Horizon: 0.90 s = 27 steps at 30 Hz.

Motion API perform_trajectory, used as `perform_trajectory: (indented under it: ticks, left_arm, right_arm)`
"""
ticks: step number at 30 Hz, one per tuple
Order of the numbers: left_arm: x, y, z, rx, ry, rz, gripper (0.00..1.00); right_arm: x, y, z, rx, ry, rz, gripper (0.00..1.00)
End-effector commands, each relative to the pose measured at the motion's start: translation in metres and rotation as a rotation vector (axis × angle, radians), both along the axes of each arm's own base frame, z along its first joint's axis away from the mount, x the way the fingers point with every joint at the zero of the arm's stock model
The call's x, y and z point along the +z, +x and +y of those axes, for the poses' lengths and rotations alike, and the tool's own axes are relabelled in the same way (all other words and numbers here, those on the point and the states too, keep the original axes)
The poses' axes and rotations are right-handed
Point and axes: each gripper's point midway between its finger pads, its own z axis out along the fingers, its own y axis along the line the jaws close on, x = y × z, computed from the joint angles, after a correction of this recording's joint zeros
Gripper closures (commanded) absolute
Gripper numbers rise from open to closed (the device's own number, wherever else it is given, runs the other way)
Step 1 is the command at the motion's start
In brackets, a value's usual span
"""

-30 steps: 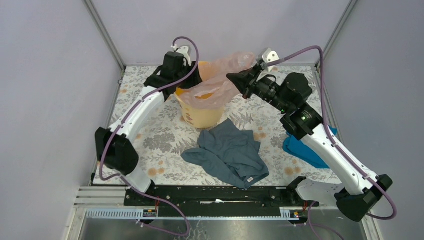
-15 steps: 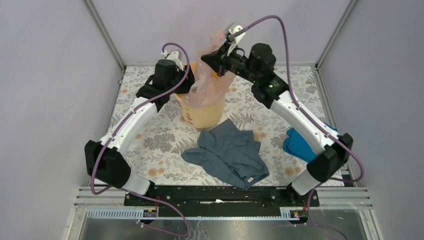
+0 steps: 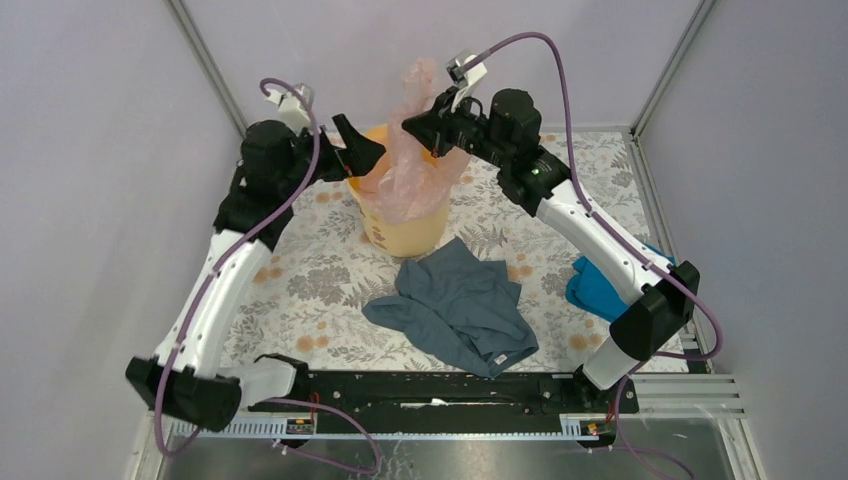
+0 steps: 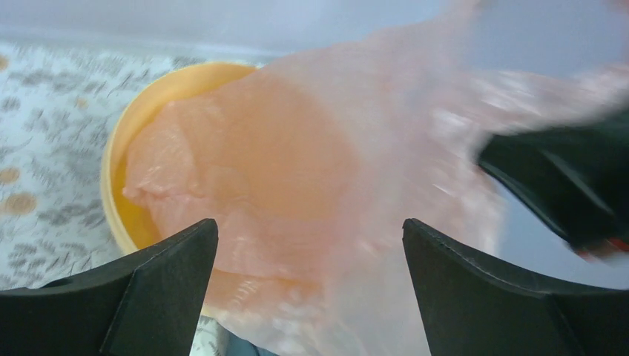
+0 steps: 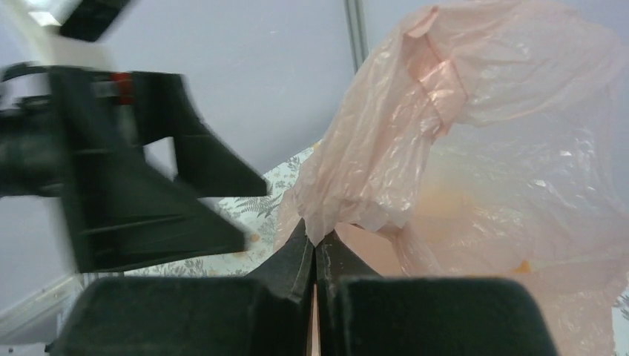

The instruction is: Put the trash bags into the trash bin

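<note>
A: While the right gripper pinches a top fold of the pink trash bag with its jaws clamped tight, where does the film hang?
B: Its lower part sags into the yellow-orange bin; the upper part stands above the rim.
A: And the left gripper?
B: Spread wide beside the rim, gripping nothing; whether a finger brushes the film, the blur hides. A grey-blue garment lies close by the bin

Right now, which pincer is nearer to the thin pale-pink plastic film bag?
Right. The right pincer pinches the pale-pink bag above the round yellow-orange plastic bucket; the left pincer stands open beside it, gripping nothing.
</note>
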Motion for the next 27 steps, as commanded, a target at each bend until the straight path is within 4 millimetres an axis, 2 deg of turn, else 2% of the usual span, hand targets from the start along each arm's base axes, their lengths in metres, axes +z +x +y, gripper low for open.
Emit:
perform_trajectory:
  ticks: [1, 5, 8, 10, 12, 14, 16, 20, 23, 25, 27]
  left_arm:
    - [0.066, -0.053, -0.016, -0.196, -0.097, -0.25, 0.01]
    - [0.076, -0.093, -0.035, -0.385, -0.182, -0.311, 0.01]
    - [0.073, -0.102, -0.042, -0.438, -0.216, -0.316, 0.01]
    - [0.065, -0.09, -0.037, -0.377, -0.191, -0.304, 0.01]
    - [0.046, -0.068, -0.025, -0.249, -0.157, -0.225, 0.03]
    - [0.022, -0.044, -0.004, -0.064, -0.126, -0.124, 0.1]
    - [0.002, -0.032, 0.009, 0.036, -0.102, -0.065, 0.17]
    - [-0.024, -0.028, 0.014, 0.081, -0.107, -0.034, 0.22]
    - [-0.037, -0.027, 0.018, 0.114, -0.112, -0.019, 0.28]
    - [-0.035, -0.028, 0.019, 0.118, -0.119, -0.029, 0.31]
    - [-0.024, -0.031, 0.017, 0.093, -0.123, -0.063, 0.31]
  right_arm:
    - [0.055, 0.002, -0.017, -0.098, 0.133, 0.015, 1.0]
    - [0.077, 0.009, -0.017, -0.126, 0.249, 0.056, 1.0]
    - [0.085, 0.015, -0.01, -0.119, 0.312, 0.092, 1.0]
    - [0.081, 0.021, -0.002, -0.107, 0.339, 0.12, 1.0]
    - [0.076, 0.026, 0.006, -0.086, 0.362, 0.142, 1.0]
    - [0.066, 0.031, 0.02, -0.043, 0.369, 0.174, 1.0]
    - [0.048, 0.034, 0.037, 0.001, 0.345, 0.213, 1.0]
    - [0.002, 0.033, 0.062, 0.042, 0.29, 0.314, 1.0]
    - [-0.02, 0.021, 0.07, 0.058, 0.27, 0.341, 1.0]
    - [-0.019, 0.018, 0.071, 0.063, 0.263, 0.34, 1.0]
    - [-0.006, 0.017, 0.068, 0.059, 0.258, 0.313, 1.0]
